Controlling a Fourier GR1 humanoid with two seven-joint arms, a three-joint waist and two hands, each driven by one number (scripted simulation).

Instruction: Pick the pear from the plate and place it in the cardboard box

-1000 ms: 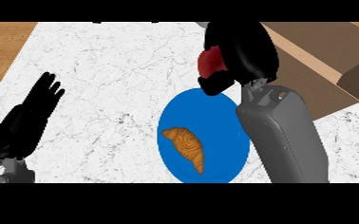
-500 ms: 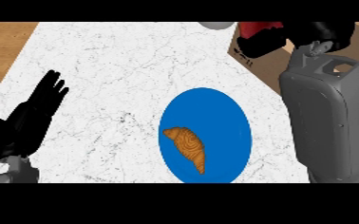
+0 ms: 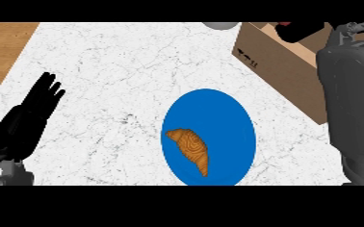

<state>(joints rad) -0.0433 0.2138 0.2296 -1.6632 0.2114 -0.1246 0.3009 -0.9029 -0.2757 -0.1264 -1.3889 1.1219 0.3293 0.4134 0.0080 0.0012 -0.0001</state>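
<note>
Right hand (image 3: pixel 302 30) seen over the cardboard box (image 3: pixel 284 67), its fingers too hidden to judge, croissant (image 3: pixel 192 149) left on blue plate (image 3: pixel 220 110), left hand (image 3: pixel 32 115) held open at left edge

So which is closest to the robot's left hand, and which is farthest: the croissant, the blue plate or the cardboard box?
From the left hand, resting open at the head view's left edge:
1. Blue plate: its left rim is nearest, mid-counter.
2. Croissant: on the plate's lower left part, almost as near as that rim.
3. Cardboard box: farthest, upper right.
</note>
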